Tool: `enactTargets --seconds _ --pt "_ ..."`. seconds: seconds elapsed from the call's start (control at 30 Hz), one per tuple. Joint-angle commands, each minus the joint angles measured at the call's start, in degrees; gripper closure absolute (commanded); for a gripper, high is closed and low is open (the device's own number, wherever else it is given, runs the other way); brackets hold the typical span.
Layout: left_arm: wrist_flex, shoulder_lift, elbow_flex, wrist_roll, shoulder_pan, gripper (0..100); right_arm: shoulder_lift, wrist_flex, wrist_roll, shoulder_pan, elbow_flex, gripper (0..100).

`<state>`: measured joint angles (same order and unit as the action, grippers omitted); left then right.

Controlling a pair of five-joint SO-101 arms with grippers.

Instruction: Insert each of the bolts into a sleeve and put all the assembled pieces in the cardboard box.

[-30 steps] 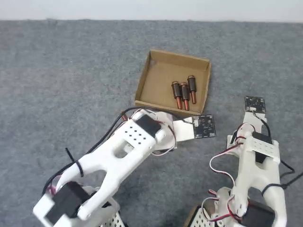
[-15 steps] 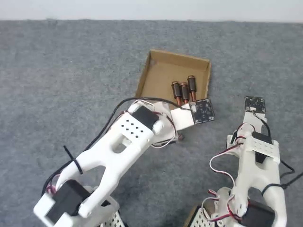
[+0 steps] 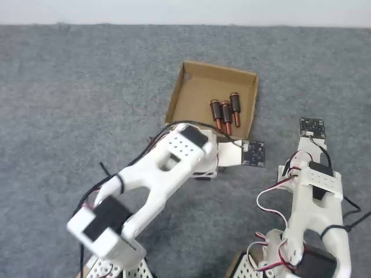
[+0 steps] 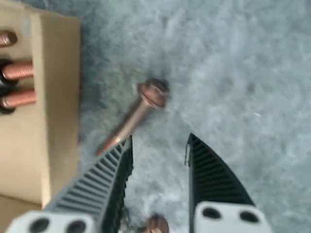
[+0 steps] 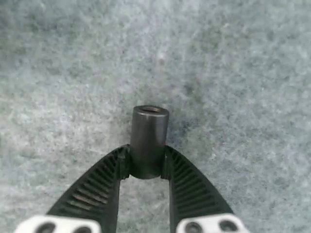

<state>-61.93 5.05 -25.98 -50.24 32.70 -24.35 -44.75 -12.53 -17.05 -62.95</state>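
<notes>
A copper bolt [image 4: 141, 114] lies loose on the grey carpet just outside the cardboard box [image 4: 53, 97]. My left gripper [image 4: 158, 145] hangs open right over the bolt's threaded end, with nothing between its fingers. A second bolt head [image 4: 156, 224] peeks out below the fingers. Three assembled pieces [image 3: 225, 114] lie side by side in the cardboard box [image 3: 191, 87]. My right gripper [image 5: 146, 151] is shut on a dark sleeve [image 5: 149, 128], held with its open end pointing away over the carpet. In the high view the left arm [image 3: 179, 153] ends at the box's near wall.
The right arm [image 3: 313, 185] stands to the right of the box, with bare carpet between the arms. The box's near wall [image 3: 197, 128] sits close to the left wrist. A white wall edges the far side of the carpet.
The left arm's wrist swung up toward the box, then came back down to its near wall, and its upper link shifted. The right arm has not moved.
</notes>
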Motion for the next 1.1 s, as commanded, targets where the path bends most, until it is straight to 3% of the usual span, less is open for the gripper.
enactTargets --seconds 0.0,0.57,1.07 --pt "1.41 3.43 7.60 -0.35 -0.88 83 -0.75 1.10 0.35 -0.57 3.43 99.1" --pt "6.59 14.07 12.09 2.20 0.00 86 -0.84 1.19 0.26 -0.48 3.43 99.1" --pt "2.46 15.30 13.32 2.20 1.41 94 -0.66 2.77 0.26 0.40 3.16 99.1"
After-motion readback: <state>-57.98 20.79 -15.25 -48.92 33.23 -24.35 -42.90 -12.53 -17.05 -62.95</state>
